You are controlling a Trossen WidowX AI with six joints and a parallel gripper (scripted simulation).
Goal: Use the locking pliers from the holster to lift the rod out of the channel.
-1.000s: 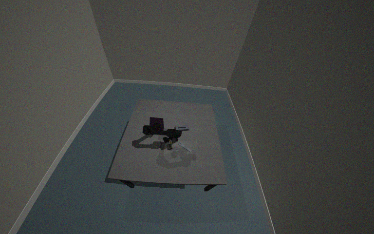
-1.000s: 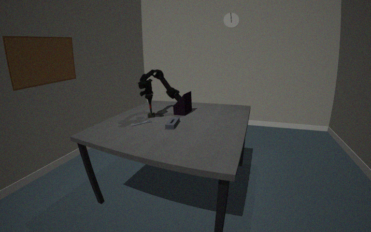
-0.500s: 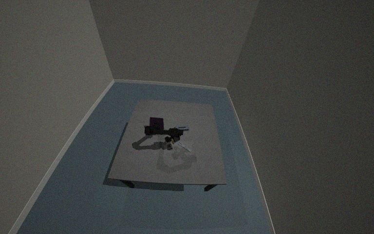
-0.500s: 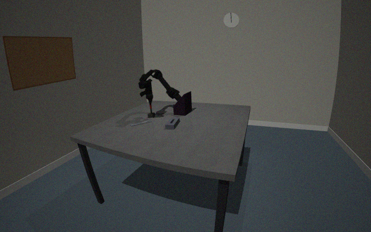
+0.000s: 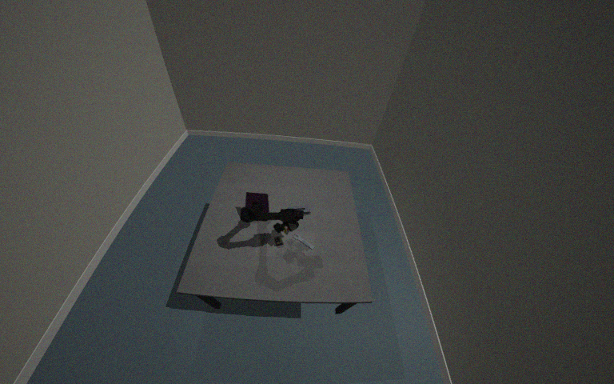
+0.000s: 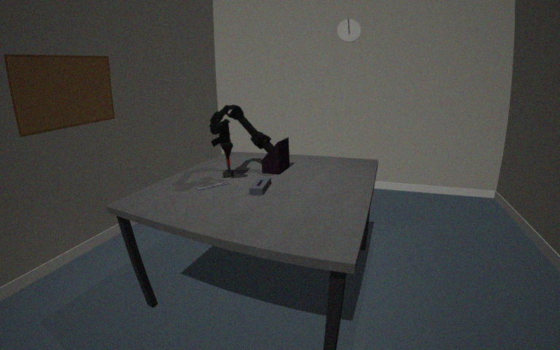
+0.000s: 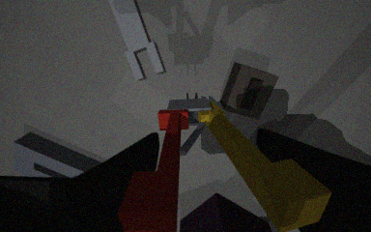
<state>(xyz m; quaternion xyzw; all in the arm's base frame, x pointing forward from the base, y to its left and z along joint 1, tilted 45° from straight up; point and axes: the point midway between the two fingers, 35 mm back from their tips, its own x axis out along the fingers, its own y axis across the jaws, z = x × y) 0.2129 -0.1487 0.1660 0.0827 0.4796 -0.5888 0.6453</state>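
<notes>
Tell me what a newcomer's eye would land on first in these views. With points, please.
Probably the pliers' red handle [image 7: 166, 164] [image 6: 227, 162] and yellow handle [image 7: 246, 150], bright and large in the foreground of the wrist view. In the exterior view, the orange-brown board [image 6: 60, 95] on the left wall stands out, then the pale round clock [image 6: 348, 30] high on the back wall.

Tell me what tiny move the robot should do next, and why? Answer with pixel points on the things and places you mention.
Probably swing the gripped pliers [image 5: 285, 230] [image 6: 227, 161] [image 7: 172, 150] sideways toward the channel block [image 5: 308, 213] [image 6: 257, 190] [image 7: 60, 149], because they're out of the holster [image 5: 281, 244] [image 6: 226, 175] [image 7: 269, 87] but not over the channel.
</notes>
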